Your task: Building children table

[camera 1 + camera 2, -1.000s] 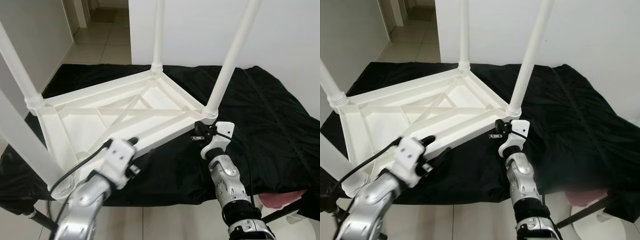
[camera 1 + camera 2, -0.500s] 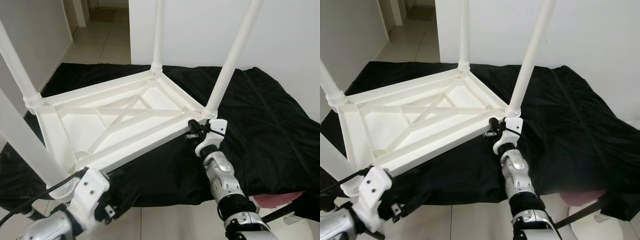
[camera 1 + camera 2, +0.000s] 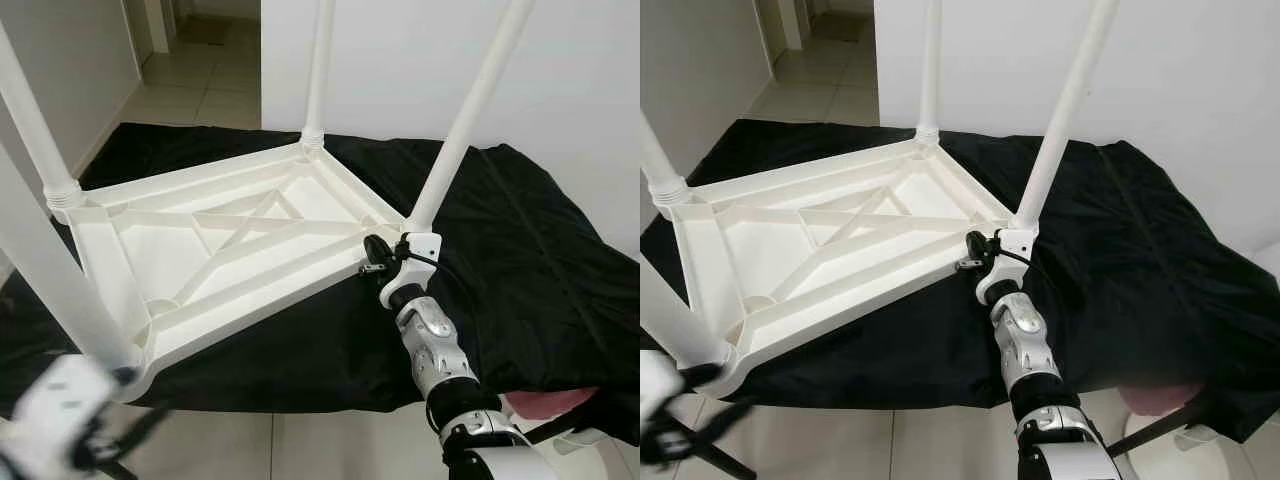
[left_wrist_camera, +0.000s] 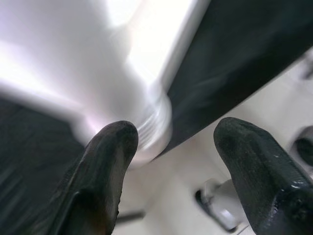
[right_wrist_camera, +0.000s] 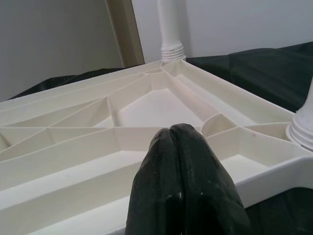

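Progress looks good, you're nearly done: table upside down on black cloth, all legs screwed in. Left gripper low by near corner leg, fingers spread, empty. Right gripper clenched, empty, over near rim. Count: one tabletop, four legs. Left: flip upright.

Both eye views look forward and down from the head onto the upturned white table on a black cloth, with tiled floor and a white wall behind; they share nearly the whole scene, the right eye set a little to the side. The right wrist view looks low along the right claw, close over the table's ribbed underside. The left wrist view, blurred, looks between the left claw's spread fingers, very near a threaded leg base.
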`<state>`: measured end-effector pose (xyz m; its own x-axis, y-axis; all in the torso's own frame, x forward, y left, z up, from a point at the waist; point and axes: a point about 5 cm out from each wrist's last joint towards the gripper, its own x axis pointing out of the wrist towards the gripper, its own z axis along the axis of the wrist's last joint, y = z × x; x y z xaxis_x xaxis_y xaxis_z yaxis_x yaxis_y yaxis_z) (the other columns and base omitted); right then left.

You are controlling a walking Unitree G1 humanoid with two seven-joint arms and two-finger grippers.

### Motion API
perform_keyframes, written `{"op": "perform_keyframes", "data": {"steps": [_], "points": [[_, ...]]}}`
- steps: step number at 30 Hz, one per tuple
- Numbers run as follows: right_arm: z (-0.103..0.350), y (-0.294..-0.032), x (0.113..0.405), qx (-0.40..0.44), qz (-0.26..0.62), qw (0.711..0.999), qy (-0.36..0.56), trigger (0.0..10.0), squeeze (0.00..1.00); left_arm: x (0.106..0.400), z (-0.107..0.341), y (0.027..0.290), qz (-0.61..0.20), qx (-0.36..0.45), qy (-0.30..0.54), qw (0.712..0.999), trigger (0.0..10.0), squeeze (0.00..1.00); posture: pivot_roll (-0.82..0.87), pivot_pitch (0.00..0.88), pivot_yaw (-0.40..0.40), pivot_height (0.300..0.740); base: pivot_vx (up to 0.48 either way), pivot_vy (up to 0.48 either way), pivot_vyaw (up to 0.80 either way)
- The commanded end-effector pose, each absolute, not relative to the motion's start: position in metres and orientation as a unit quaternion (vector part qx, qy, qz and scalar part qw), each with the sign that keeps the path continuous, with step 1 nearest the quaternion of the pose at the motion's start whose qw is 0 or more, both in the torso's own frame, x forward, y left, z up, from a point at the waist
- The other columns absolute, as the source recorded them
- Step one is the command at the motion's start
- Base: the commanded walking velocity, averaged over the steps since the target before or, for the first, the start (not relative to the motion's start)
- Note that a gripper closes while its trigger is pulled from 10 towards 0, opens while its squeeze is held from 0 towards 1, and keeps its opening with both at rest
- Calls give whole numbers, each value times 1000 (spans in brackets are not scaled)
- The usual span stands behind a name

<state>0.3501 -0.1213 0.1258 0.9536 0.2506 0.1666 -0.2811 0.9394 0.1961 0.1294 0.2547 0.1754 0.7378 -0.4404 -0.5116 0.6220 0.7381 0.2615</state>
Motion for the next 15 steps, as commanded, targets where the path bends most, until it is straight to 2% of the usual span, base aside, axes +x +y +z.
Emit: {"op": "perform_keyframes", "data": {"steps": [1,2,6,11,13,15], "points": [[125,-122,351,113,133,982,-70,10000,0,127,178,265,-288,213,231,904,10000,0,299,13,-79,740,0,0,0],[125,-122,351,113,133,982,-70,10000,0,127,178,265,-288,213,231,904,10000,0,299,13,-79,740,0,0,0],[126,-120,353,116,136,981,-71,10000,0,121,189,296,-226,241,248,911,10000,0,297,19,-82,740,0,0,0],[125,-120,353,116,136,981,-71,10000,0,120,193,304,-209,242,249,914,10000,0,294,20,-79,740,0,0,0],[125,-121,353,116,134,981,-71,10000,0,131,200,313,-162,254,201,932,10000,0,289,23,-78,740,0,0,0],[125,-121,353,116,134,981,-71,10000,0,131,200,313,-162,254,201,932,10000,0,289,23,-78,740,0,0,0]]}}
